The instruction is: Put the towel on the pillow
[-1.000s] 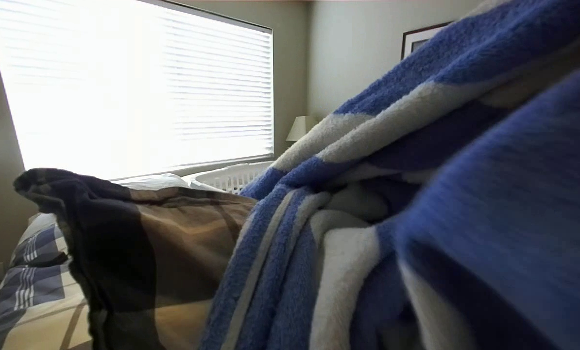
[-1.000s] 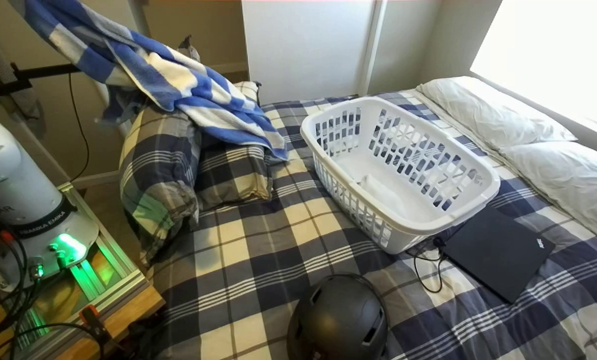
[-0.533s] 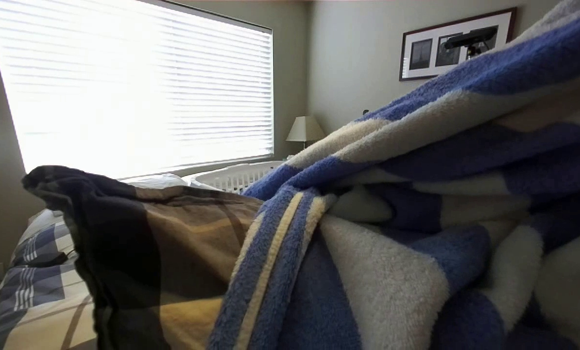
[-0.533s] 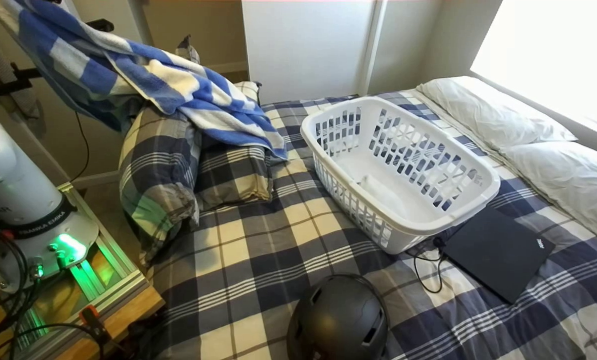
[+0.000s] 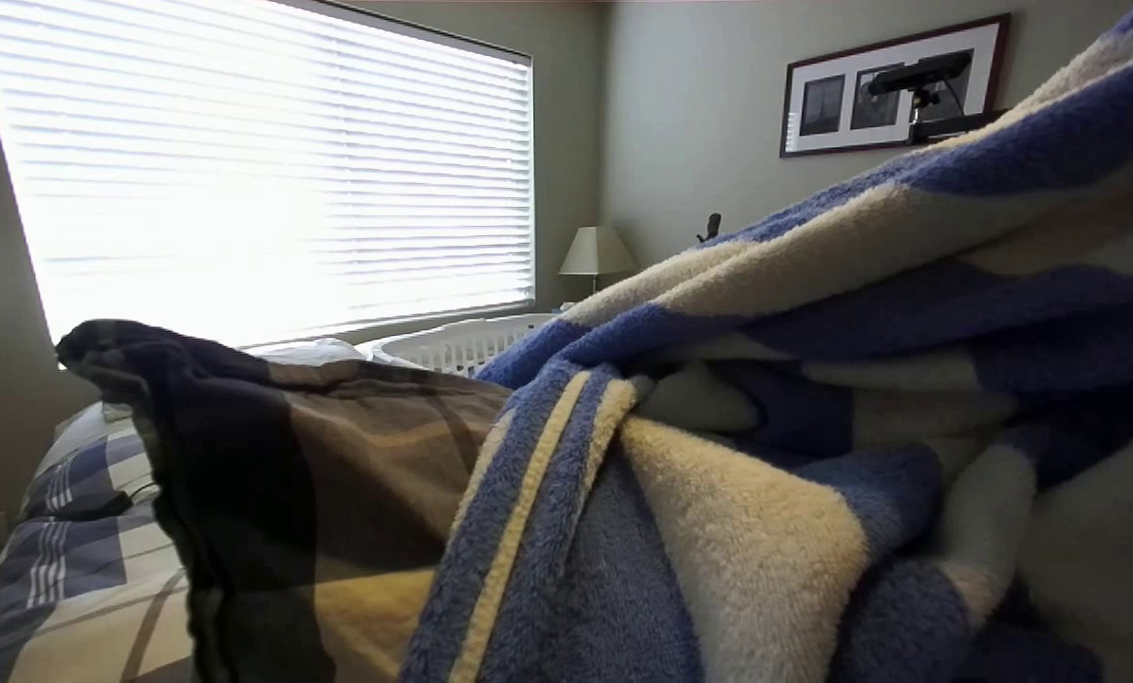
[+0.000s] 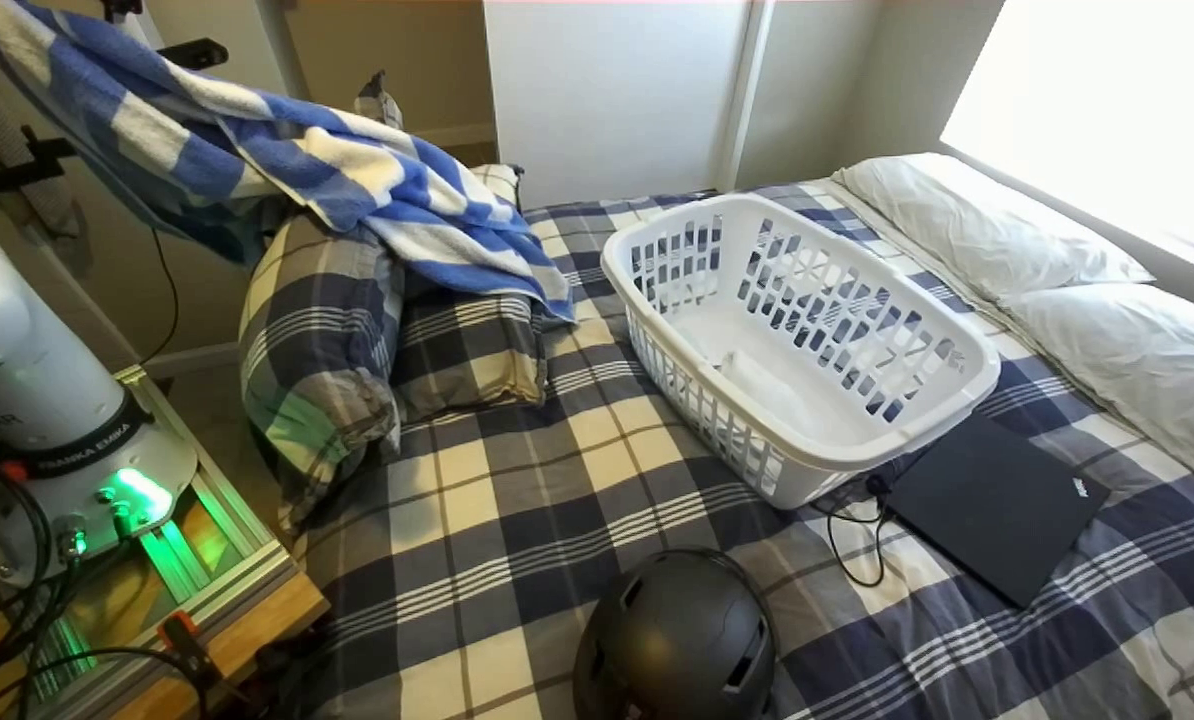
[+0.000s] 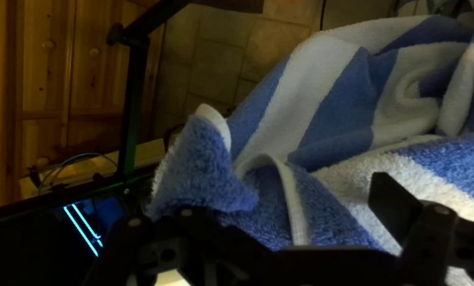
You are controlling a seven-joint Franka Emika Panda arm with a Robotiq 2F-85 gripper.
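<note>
The blue-and-cream striped towel (image 6: 347,165) lies across two plaid pillows at the bed's edge, a near pillow (image 6: 322,310) and a lower pillow (image 6: 472,345). Its other end slants up and leaves an exterior view at the top left. Towel folds (image 5: 756,531) also cover much of a plaid pillow (image 5: 386,455) in an exterior view. In the wrist view my gripper (image 7: 288,194) stands wide open, with loose towel (image 7: 332,83) between and beyond its jaws. A towel fold drapes over the left finger and hides its tip; the right finger (image 7: 395,206) is bare.
A white laundry basket (image 6: 827,455) stands mid-bed beside a black laptop (image 6: 997,510) with a cable. A black helmet (image 6: 677,640) sits in front. A black camera (image 6: 192,52) and a dark bar (image 6: 17,178) stand near the arm (image 6: 17,340). White pillows (image 6: 987,220) lie under the window.
The towel's raised end has shifted left and dropped somewhat, uncovering the wall picture and the black camera. The arm leans slightly further left. The towel on the pillows has barely moved.
</note>
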